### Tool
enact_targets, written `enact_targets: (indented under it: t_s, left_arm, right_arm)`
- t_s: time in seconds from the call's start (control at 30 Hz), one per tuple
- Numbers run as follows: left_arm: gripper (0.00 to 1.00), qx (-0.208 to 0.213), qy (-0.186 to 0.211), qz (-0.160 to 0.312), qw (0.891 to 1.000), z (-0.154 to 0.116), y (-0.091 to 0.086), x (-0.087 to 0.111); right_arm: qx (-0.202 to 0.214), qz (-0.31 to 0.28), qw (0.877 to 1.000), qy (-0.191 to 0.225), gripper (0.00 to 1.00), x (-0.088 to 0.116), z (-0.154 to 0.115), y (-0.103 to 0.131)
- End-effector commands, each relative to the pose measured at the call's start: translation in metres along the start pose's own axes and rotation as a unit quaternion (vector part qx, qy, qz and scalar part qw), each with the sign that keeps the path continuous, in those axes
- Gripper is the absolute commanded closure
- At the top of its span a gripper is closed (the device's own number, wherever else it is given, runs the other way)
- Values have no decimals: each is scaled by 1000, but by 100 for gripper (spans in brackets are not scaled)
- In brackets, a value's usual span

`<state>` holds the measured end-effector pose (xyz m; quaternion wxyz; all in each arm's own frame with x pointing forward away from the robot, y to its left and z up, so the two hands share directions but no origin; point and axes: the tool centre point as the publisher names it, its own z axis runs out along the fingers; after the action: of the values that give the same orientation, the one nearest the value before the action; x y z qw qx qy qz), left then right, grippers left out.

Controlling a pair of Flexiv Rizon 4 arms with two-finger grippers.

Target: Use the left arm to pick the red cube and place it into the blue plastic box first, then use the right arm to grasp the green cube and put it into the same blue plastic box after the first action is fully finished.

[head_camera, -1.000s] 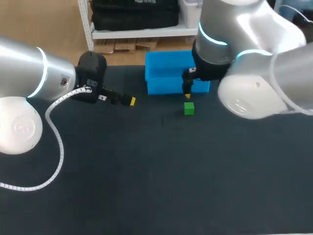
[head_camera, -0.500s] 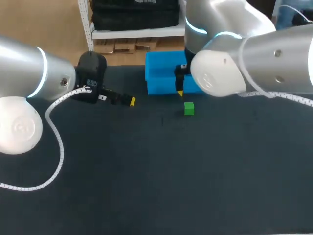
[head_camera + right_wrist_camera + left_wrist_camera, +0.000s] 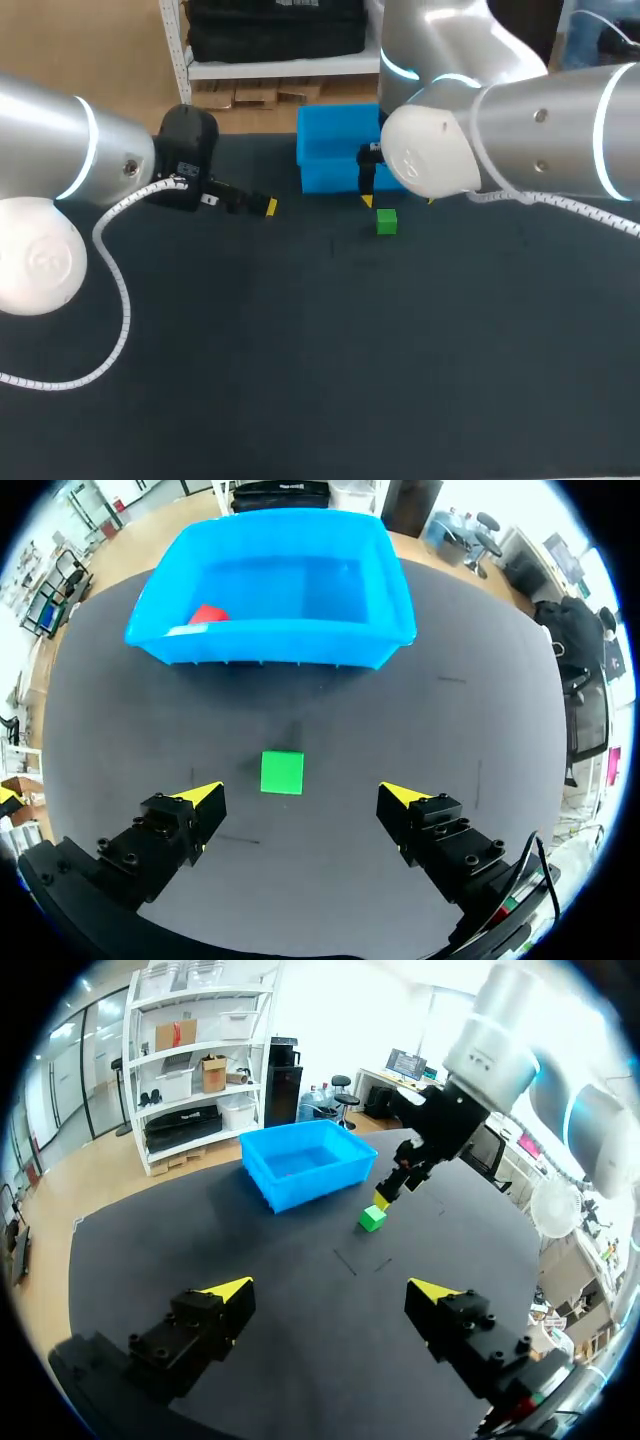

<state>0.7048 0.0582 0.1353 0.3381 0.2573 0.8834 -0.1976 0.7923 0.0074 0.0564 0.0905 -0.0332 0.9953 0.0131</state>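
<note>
While the red cube is lying inside the blue plastic box, the first half looking done, the right gripper is hovering wide open above the ungrasped green cube, sitting at the box's five o'clock in the head view.

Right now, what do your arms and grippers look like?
My left arm and right arm: silver rounded links, white joint caps, cyan light rings, white spiral-wrapped cable on each. The left gripper and right gripper: black fingers, yellow tips.
</note>
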Motion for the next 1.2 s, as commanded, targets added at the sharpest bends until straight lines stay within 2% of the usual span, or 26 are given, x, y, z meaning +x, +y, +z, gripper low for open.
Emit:
enact_targets:
  t_s: [0.03, 0.4, 1.0, 1.03, 1.07, 1.2]
  left_arm:
    - [0, 4, -2, 1, 1000, 0, 2, 1]
    - [0, 4, -2, 1, 1000, 0, 2, 1]
    - [0, 4, -2, 1, 1000, 0, 2, 1]
    - [0, 4, -2, 1, 1000, 0, 2, 1]
    - [0, 4, -2, 1, 1000, 0, 2, 1]
    - [0, 4, -2, 1, 1000, 0, 2, 1]
  right_arm:
    - [0, 3, 1000, 1, 0, -4, 13, 3]
    - [5, -11, 1000, 20, 0, 0, 45, 8]
    - [-1, -1, 1000, 5, 0, -5, 58, 7]
    - [-1, -2, 1000, 4, 60, -6, 58, 7]
    - [-2, -3, 1000, 2, 100, -6, 59, 7]
    - [-1, -3, 1000, 2, 100, -5, 59, 8]
